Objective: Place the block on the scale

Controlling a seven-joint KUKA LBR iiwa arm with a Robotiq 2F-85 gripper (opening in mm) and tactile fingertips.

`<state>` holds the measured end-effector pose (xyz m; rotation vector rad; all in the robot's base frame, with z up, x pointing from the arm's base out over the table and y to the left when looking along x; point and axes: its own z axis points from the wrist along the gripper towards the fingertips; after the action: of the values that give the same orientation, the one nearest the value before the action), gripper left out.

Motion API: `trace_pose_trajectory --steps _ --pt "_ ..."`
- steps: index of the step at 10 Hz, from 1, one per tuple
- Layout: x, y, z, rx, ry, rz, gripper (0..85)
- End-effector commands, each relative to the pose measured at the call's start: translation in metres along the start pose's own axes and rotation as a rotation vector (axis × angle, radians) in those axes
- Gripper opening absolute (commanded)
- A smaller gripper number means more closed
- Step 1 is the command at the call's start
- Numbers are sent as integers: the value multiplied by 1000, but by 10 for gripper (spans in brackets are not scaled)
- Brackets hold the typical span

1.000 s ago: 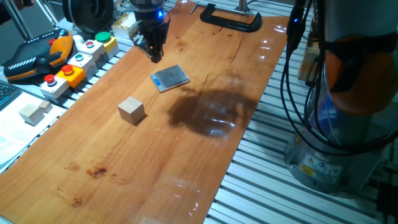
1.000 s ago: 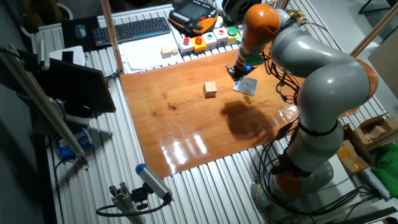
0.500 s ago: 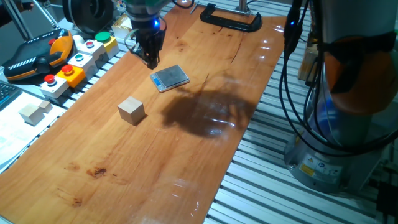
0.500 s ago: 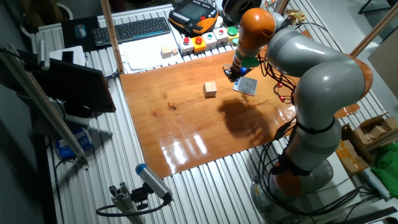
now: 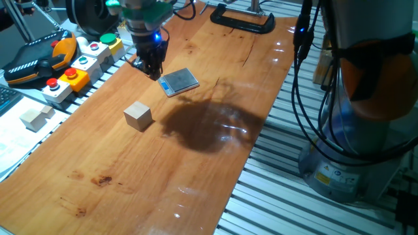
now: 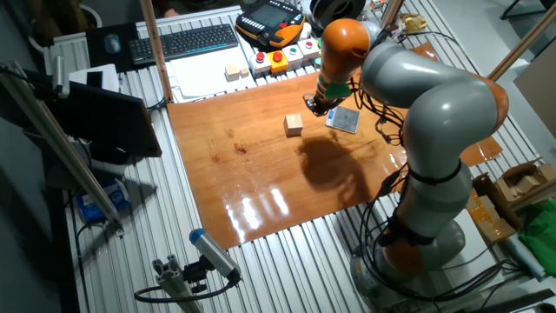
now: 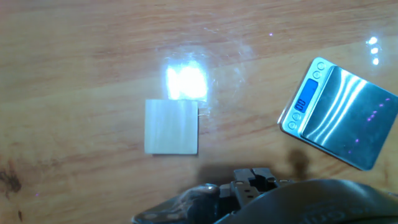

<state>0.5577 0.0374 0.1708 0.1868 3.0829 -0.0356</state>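
The block [image 5: 138, 115] is a small tan wooden cube standing alone on the wooden table, left of centre. The scale [image 5: 178, 81] lies flat behind and to the right of it, with a silver rim and a bluish top. My gripper [image 5: 151, 72] hangs over the table just left of the scale and behind the block, touching neither. Its fingers taper together and hold nothing. In the other fixed view the gripper [image 6: 313, 103] is between the block [image 6: 294, 125] and the scale [image 6: 344, 119]. The hand view shows the block [image 7: 171, 126] left of centre and the scale [image 7: 341, 115] at right.
A box of coloured push buttons [image 5: 81, 65] and a teach pendant [image 5: 39, 55] line the table's left edge. A pale joined pair of blocks [image 5: 36, 116] lies off the board. A black clamp [image 5: 241, 21] sits at the far end. The robot's base [image 5: 353, 130] stands at right.
My gripper has moved left and a little toward the block, away from the scale's far corner. The block and the scale have not moved.
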Motion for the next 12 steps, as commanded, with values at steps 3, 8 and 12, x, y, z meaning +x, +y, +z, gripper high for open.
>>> trace_pose_trajectory --steps 3,8,12 --pt "-4 8 10 4 -5 49 7" --pt "2 19 21 -49 25 72 7" --pt "12 41 27 -42 32 85 7"
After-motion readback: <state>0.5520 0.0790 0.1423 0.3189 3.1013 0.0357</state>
